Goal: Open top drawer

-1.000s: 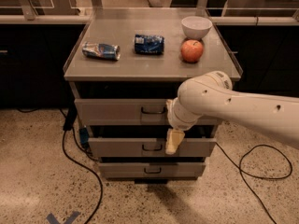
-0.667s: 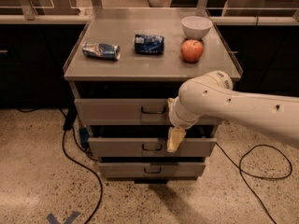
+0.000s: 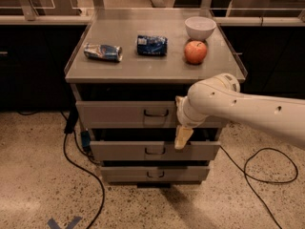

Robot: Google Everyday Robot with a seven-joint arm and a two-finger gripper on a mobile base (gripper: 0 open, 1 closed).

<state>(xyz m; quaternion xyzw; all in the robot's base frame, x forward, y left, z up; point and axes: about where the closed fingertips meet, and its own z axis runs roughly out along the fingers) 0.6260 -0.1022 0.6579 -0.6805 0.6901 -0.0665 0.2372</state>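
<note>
The top drawer [image 3: 119, 114] is the widest grey front of three, just under the cabinet top, with a small dark loop handle [image 3: 156, 112] at its centre. Its tray does not show. My gripper [image 3: 182, 137] hangs on the end of the white arm [image 3: 248, 109], which reaches in from the right. It points downward in front of the drawer fronts, to the right of and slightly below the top drawer's handle, with its tip in front of the middle drawer [image 3: 124, 150]. It holds nothing that I can see.
On the cabinet top [image 3: 143, 66] lie a crushed can [image 3: 103, 52], a blue can [image 3: 152, 45], a red apple [image 3: 196, 52] and a white bowl [image 3: 200, 27]. The bottom drawer [image 3: 155, 174] sits lowest. Black cables [image 3: 81, 168] run across the floor on both sides.
My gripper and arm have shifted slightly to the right. The drawers and the things on top have not moved.
</note>
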